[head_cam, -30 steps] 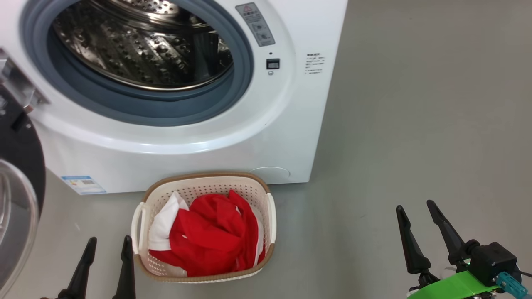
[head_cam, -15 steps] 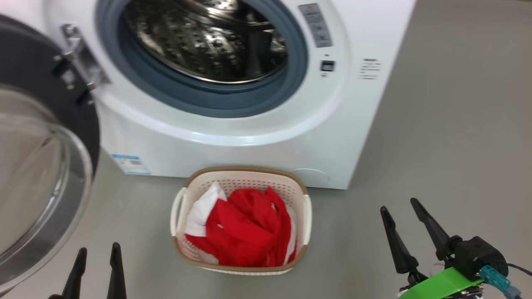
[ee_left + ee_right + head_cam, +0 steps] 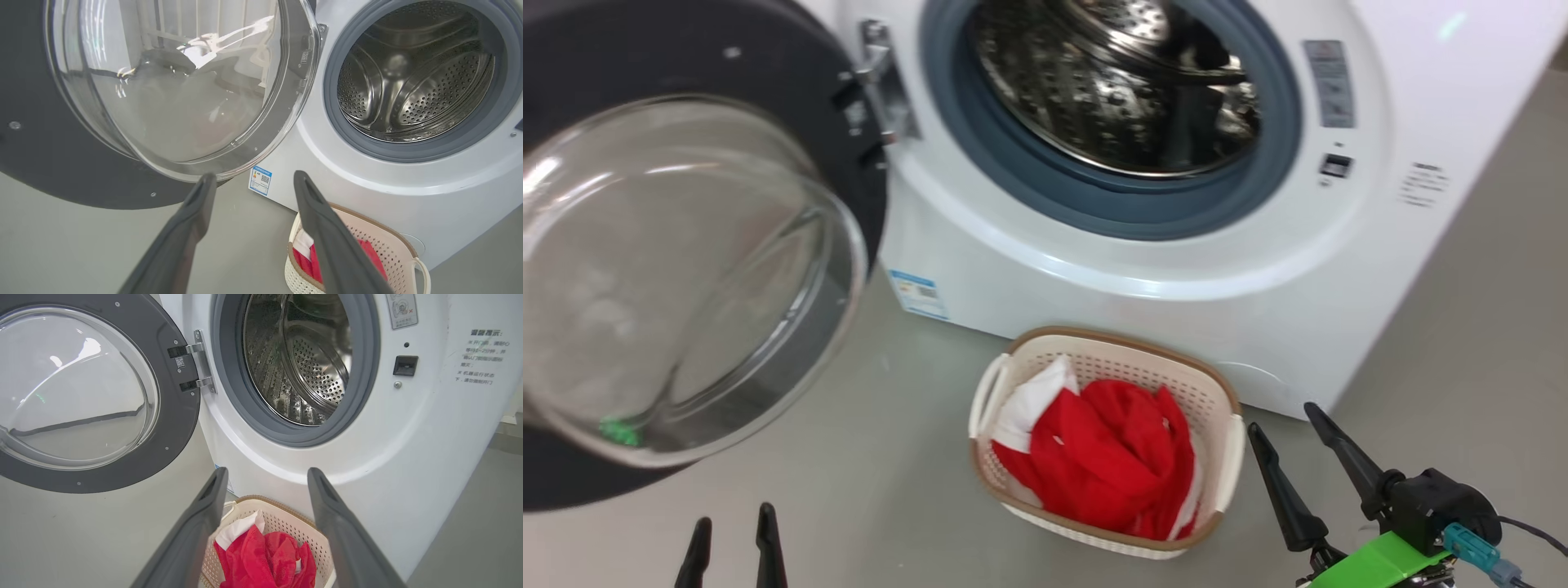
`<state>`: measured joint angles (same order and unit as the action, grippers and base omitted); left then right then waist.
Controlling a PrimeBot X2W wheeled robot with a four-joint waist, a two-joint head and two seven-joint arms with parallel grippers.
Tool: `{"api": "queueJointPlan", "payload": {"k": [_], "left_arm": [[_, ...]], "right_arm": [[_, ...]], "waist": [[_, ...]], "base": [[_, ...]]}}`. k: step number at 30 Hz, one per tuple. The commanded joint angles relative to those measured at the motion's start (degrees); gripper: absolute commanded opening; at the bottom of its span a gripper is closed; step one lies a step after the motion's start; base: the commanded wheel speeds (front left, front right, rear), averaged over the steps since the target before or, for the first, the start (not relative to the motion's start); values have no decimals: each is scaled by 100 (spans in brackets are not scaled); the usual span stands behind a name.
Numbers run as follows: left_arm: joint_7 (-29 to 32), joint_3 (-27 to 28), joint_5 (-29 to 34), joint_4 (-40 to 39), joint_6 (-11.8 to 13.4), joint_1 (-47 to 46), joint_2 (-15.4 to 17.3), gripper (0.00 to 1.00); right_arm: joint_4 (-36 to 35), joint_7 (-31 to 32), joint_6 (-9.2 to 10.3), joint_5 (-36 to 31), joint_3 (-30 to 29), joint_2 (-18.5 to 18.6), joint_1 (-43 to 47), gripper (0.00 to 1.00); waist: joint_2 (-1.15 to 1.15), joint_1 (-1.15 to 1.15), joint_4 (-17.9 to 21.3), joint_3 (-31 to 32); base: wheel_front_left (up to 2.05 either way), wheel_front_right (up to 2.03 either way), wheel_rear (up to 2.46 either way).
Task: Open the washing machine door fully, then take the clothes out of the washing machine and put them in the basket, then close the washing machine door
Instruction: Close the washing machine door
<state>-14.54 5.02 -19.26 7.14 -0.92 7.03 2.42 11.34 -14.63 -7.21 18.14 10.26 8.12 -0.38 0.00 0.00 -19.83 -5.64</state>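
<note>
The white washing machine (image 3: pixel 1143 269) (image 3: pixel 367 192) (image 3: pixel 416 428) stands with its steel drum bare. Its door (image 3: pixel 686 269) (image 3: pixel 41 163) (image 3: pixel 171 428) hangs swung wide to the left, glass bowl facing me. On the floor before the machine sits the cream basket (image 3: pixel 1232 445) (image 3: pixel 392 249) (image 3: pixel 282 522) holding the red and white clothes (image 3: pixel 1107 465) (image 3: pixel 369 251) (image 3: pixel 265 559). My left gripper (image 3: pixel 731 527) (image 3: pixel 253 179) is open and empty, low at the left, below the door. My right gripper (image 3: pixel 1286 425) (image 3: pixel 265 473) is open and empty, just right of the basket.
Grey floor (image 3: pixel 1462 351) spreads to the right of the machine and under the open door. A blue label (image 3: pixel 917 294) is on the machine's lower front, and the latch slot (image 3: pixel 404 365) sits right of the drum opening.
The head camera has swung left, so more of the door now shows and the machine and basket sit further right. Both grippers stay open and low.
</note>
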Motion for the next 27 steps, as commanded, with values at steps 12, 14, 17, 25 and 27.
{"api": "queueJointPlan", "payload": {"k": [12, 14, 17, 25, 27], "left_arm": [[-46, -23, -147, -357, 294, 299, 46, 100], [-46, -39, -166, -388, 313, 323, 46, 100], [-46, -47, -192, -423, 331, 331, 46, 100], [-46, 42, -319, -596, 275, 188, 46, 100], [-46, 109, -362, -693, 223, 118, 46, 53]], "right_arm": [[-51, -37, -28, 126, 335, 13, -82, 100], [-51, -37, -28, 131, 350, 4, -72, 100], [-46, -37, -28, 140, 376, -4, -70, 100], [-44, -37, -28, 153, 371, -1, -106, 100], [-51, -37, -28, 149, 359, -8, -103, 100]], "waist": [[0, 0, -829, 345], [0, 0, -841, 347], [0, 0, -837, 336], [0, 0, -791, 280], [0, 0, -785, 269]], "base": [[0, 0, 0], [0, 0, 0], [0, 0, 0], [0, 0, 0], [0, 0, 0]]}}
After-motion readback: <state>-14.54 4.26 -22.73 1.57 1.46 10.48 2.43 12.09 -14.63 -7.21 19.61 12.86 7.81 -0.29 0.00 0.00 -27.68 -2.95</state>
